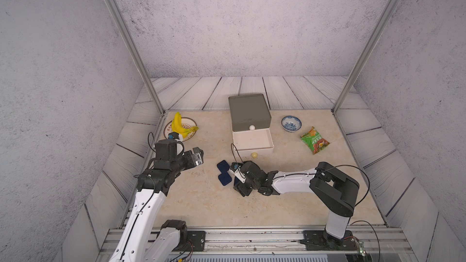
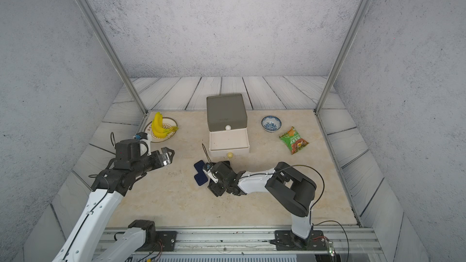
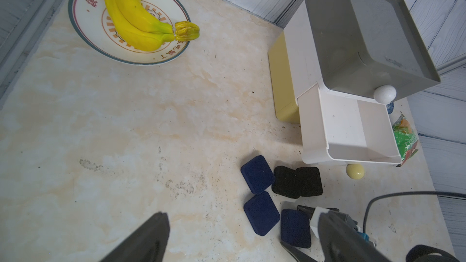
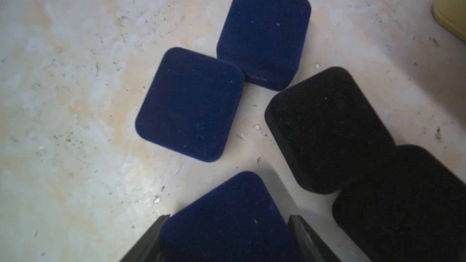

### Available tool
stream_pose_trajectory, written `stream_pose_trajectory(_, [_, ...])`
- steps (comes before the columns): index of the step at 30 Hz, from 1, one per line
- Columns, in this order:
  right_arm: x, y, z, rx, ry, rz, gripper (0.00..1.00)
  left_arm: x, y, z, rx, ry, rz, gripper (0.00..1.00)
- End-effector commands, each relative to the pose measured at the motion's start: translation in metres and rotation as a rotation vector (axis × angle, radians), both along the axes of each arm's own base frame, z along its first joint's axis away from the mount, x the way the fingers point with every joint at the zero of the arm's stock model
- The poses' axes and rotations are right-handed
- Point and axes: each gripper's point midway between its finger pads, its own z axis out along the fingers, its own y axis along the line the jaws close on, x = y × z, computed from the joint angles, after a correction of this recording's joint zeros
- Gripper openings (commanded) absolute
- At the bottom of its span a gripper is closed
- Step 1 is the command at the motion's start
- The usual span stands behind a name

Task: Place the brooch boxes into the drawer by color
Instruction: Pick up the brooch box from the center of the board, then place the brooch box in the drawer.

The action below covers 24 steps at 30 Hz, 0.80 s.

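On the marbled bench [image 1: 201,205], the right claw [image 4: 228,216] straddles a dark blue brooch box [image 4: 234,197] before the open white drawer [image 1: 254,150], pinch not discernible; the left claw [image 1: 199,156] hangs spread; next probably a firm squeeze and lift.

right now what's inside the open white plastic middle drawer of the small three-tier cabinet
The open white plastic middle drawer shows only a bare white floor, with nothing on it. Its rear part runs under the grey plastic top drawer, so anything there is hidden.
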Motion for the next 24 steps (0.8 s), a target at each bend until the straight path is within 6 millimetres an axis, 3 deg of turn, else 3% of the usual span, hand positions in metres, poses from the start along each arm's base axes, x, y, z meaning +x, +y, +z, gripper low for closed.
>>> stream_pose_trajectory(1, [-0.004, -0.004, 0.008, 0.002, 0.014, 0.004, 0.58, -0.001, 0.004, 0.006, 0.008, -0.025, 0.008, 0.98])
stream_pose_trajectory(6, [-0.005, -0.003, 0.045, 0.051, -0.022, 0.026, 0.57, -0.003, 0.004, 0.013, 0.004, -0.036, 0.011, 0.98])
stream_pose_trajectory(13, [0.002, -0.007, 0.139, 0.143, -0.156, 0.022, 0.57, -0.004, 0.001, 0.020, -0.015, -0.053, 0.003, 0.98])
stream_pose_trajectory(16, [0.020, -0.015, 0.172, 0.169, -0.176, -0.035, 0.57, -0.003, 0.000, 0.023, -0.024, -0.057, -0.002, 0.98])
stream_pose_trajectory(19, [0.046, -0.028, 0.192, 0.185, -0.148, -0.123, 0.55, -0.003, -0.001, 0.026, -0.026, -0.064, -0.004, 0.98])
stream_pose_trajectory(24, [0.088, -0.037, 0.201, 0.199, -0.126, -0.231, 0.54, -0.004, -0.001, 0.028, -0.029, -0.068, -0.004, 0.98])
